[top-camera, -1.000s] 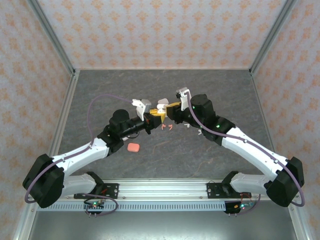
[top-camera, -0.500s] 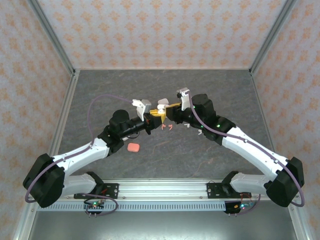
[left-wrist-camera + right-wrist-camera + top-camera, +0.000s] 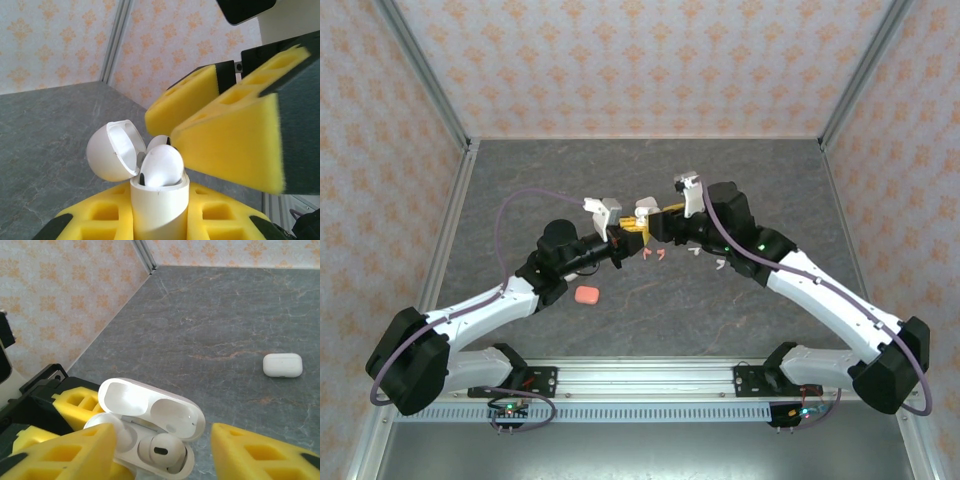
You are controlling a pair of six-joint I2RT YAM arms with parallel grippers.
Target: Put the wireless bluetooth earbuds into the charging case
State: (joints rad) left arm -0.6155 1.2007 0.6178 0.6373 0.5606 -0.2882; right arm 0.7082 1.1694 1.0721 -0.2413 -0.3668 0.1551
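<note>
**Right jaws released over the open case**

Right gripper: a second ago its jaws were nearly closed over the case mouth. They now stand spread, with a yellow pad on either side and nothing pinched between them. Judgement: an earbud has just been let go into its well, so this insertion looks finished or close to it. A retreat upward seems the sensible next move.

Left gripper: no change. Its jaws are pressed together on the lower body of the charging case, holding it upright above the tabletop with the lid hinged back.

Position of the task item: one white earbud sits in a well of the case, below the right jaws and between them, touching neither pad. A second white dome lies beside it, partly hidden by the near pad. I cannot tell whether it is fully seated.

Further out: two red-pink earbuds lie loose on the tabletop, just beside the held case. A closed white case rests well apart, beyond the jaws. Judgement: more earbuds remain to be placed.
</note>
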